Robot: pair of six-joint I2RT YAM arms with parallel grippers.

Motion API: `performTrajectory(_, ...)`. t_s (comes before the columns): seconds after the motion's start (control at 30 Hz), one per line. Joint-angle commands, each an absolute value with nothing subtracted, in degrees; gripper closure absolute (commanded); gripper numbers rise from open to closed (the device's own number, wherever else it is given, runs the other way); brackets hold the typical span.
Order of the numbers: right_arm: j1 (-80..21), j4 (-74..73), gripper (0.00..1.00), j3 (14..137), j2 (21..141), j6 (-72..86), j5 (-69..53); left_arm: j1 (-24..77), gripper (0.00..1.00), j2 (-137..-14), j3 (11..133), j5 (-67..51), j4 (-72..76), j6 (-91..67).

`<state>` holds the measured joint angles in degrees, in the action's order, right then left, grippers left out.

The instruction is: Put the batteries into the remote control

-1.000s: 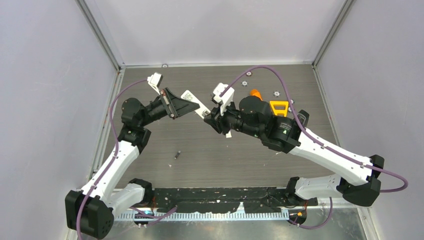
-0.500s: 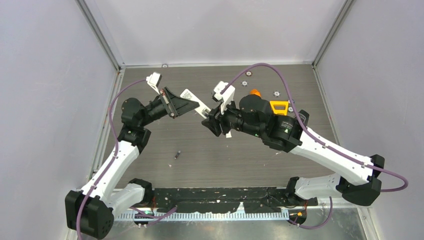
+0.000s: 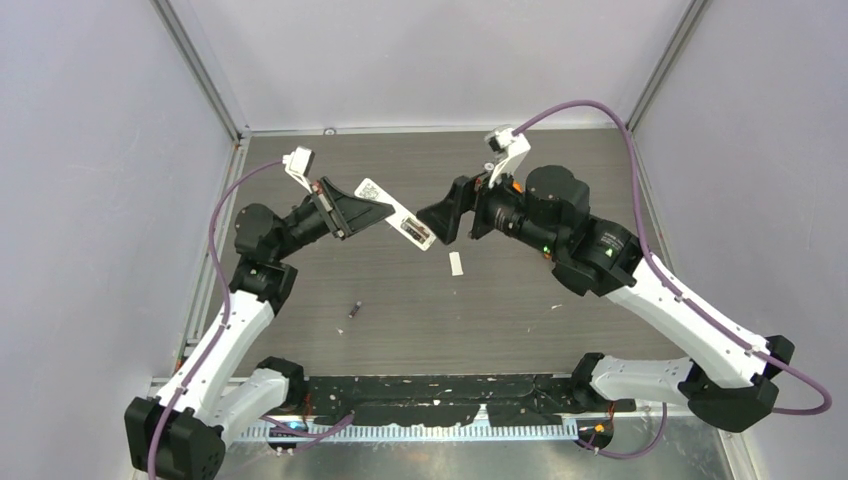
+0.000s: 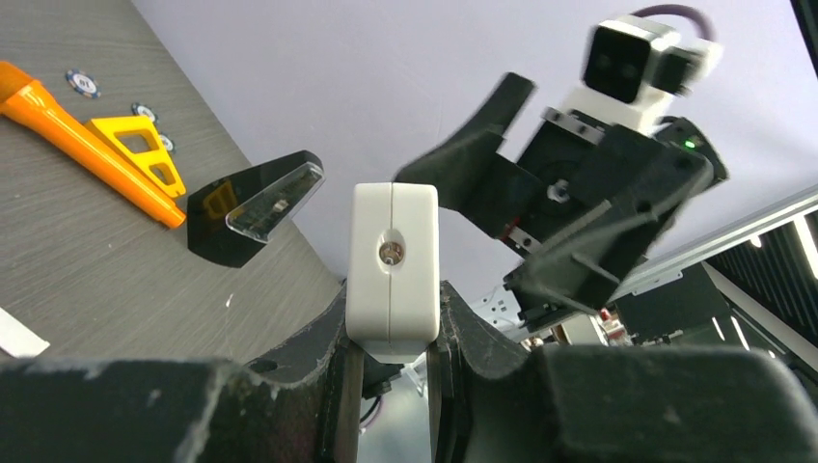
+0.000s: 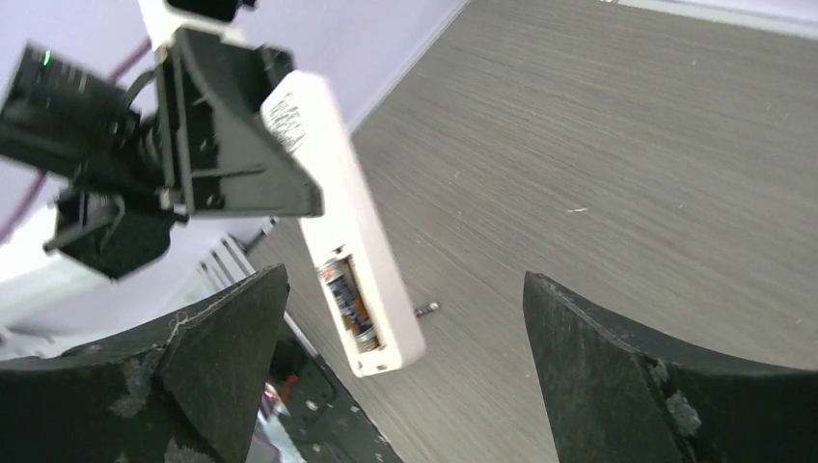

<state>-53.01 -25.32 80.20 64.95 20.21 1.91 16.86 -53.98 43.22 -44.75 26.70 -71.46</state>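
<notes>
Dark wood-grain table (image 3: 520,300) sits under it all. The left gripper (image 3: 383,209) is clamped tight on one end of the remote control (image 3: 398,214), holding it up off the table with its open battery bay facing up. The right gripper (image 3: 435,220) sits just off the remote's free end, jaws spread wide and empty. One battery (image 5: 345,301) is in the bay. The second battery (image 3: 353,309) lies on the table, well apart from the remote.

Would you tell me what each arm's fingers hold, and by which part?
Left fingers clamp the slim white remote control by its labelled end; right fingers hold nothing.
</notes>
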Motion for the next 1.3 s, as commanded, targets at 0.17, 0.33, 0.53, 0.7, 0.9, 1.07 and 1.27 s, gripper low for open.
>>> performTrajectory(0.17,-48.5,-7.7,0.05,71.7,64.6,47.9,-9.9,17.0,1.0,-49.5,42.8,-38.6,27.1,-70.5)
performTrajectory(0.33,-48.5,-2.8,0.05,70.3,66.6,53.2,-13.6,17.0,1.0,-49.4,42.9,-37.4,25.6,-70.8)
performTrajectory(0.53,-48.2,-0.4,0.05,69.8,68.1,56.2,-15.3,17.0,1.0,-49.0,42.8,-37.2,24.4,-70.8)
performTrajectory(0.7,-47.5,2.2,0.04,69.4,70.2,58.4,-17.5,17.0,1.0,-49.0,42.9,-37.2,24.3,-70.6)
performTrajectory(0.9,-46.9,3.2,0.24,68.9,71.3,59.5,-19.5,17.0,1.0,-48.5,43.4,-36.8,23.2,-70.0)
performTrajectory(1.07,-46.6,3.8,0.32,68.7,71.5,59.5,-20.6,17.0,1.0,-48.2,43.9,-36.3,21.8,-69.2)
performTrajectory(1.27,-46.2,4.0,0.38,68.5,71.7,59.4,-21.8,17.0,1.0,-48.2,44.2,-35.0,20.1,-69.4)
